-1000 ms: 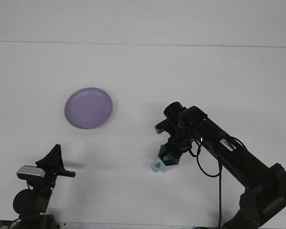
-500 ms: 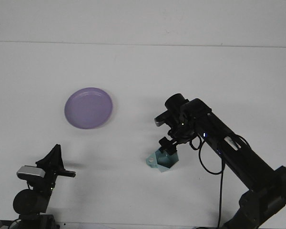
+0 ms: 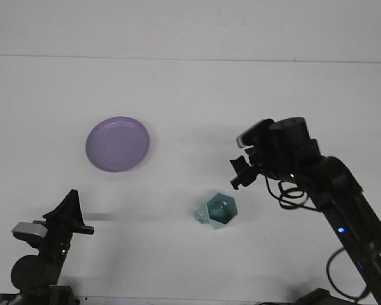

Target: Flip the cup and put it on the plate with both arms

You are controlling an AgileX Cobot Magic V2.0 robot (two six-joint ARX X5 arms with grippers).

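Right pincer (image 3: 240, 173) withdrawn, grip state unclear; cup (image 3: 217, 211) tipped, plate (image 3: 117, 143) well apart.

Teal cup (image 3: 217, 211) lying sideways, apart from purple plate (image 3: 117, 143).
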